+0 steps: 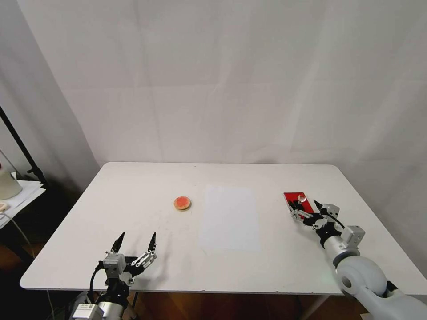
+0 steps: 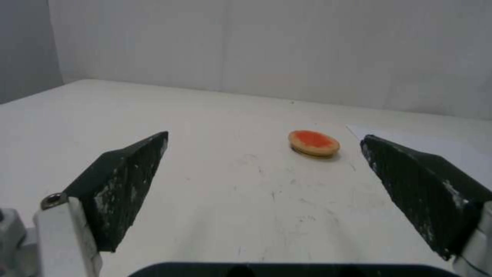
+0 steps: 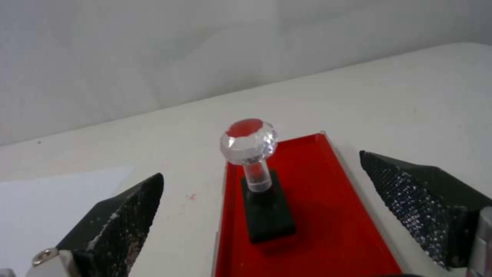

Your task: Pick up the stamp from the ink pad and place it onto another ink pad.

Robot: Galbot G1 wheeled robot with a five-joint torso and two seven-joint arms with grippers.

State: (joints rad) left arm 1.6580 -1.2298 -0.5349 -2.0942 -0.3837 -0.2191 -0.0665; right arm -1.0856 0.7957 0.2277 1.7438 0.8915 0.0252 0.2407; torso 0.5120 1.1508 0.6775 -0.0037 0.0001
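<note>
Stamp [image 3: 256, 184] stands upright on the ink pad [image 3: 328, 215], seemingly just beyond the wide-open, empty right claw [image 3: 261, 231].

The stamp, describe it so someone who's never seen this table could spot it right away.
On the white table, look to the robot's right side for the red rectangular ink pad, just ahead of the open right gripper. The stamp stands upright on it: a black rectangular base and a clear, faceted ball knob.

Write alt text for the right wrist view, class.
A tiny stamp with a clear ball knob stands upright on a red ink pad, between the fingers of the open right end effector. White table lies beyond.
</note>
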